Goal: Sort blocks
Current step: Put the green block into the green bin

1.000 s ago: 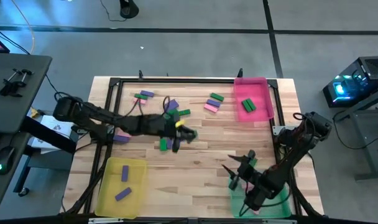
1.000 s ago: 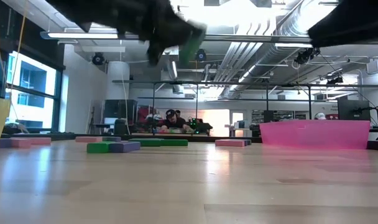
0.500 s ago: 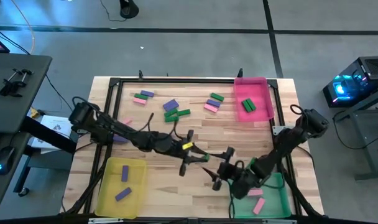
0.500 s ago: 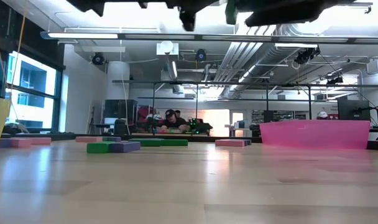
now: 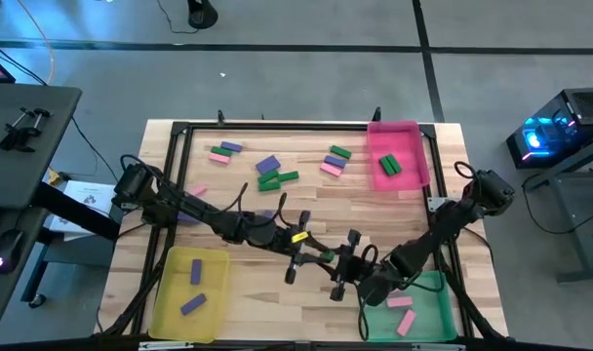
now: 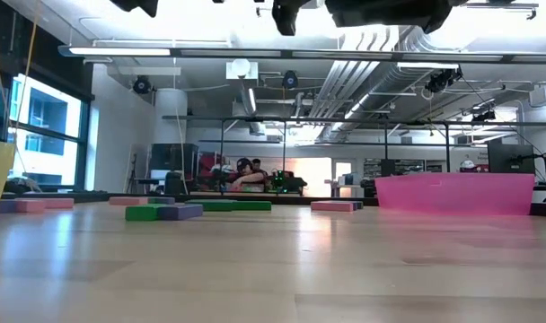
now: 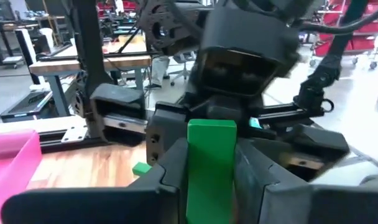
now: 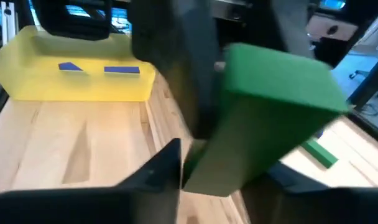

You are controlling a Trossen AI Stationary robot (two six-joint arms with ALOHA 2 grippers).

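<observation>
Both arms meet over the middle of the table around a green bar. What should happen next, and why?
Probably the left gripper should ease its fingers open, once the right gripper grips firmly. The small flat green block is clamped in the left fingers, and the right gripper is at that same block, mid-air: it looks like a handover.
</observation>
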